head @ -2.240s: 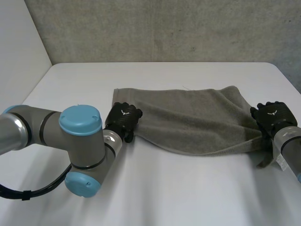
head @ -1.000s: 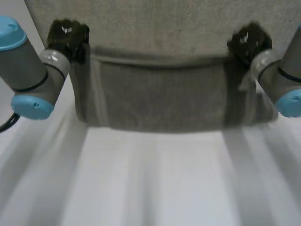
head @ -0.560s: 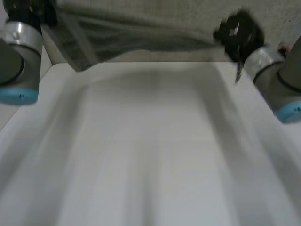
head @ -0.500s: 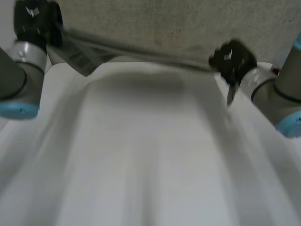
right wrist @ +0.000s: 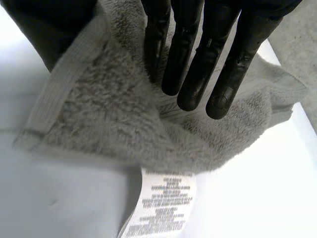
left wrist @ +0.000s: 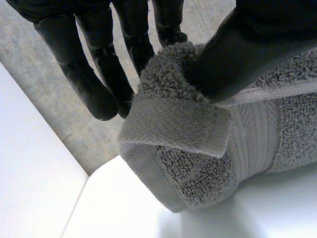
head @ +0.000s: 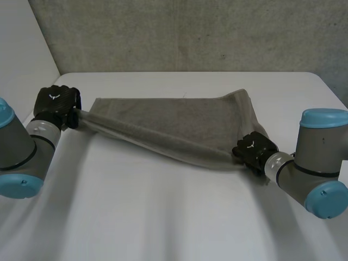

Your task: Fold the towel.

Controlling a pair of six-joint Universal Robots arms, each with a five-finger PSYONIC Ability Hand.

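On the white table [head: 163,217] the grey towel [head: 179,117] is spread, its near edge drawn taut. It is judged soft, limp and light, best held at its 2 hemmed corners. One is pinched by the left hand [head: 56,103], the other by the right hand [head: 251,149] — thumb against nearly straight fingers, near the care label [right wrist: 163,206].

Lifted towel [head: 179,122] back down on table; left hand [head: 56,103] moved outward, right hand [head: 251,150] moved inward.

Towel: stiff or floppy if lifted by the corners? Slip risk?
Probably floppy: the towel bunches into a soft roll between the left hand and right hand. Slip seems unlikely, since its thick looped pile bulges around the left hand's pinch. Expect the middle to sag.
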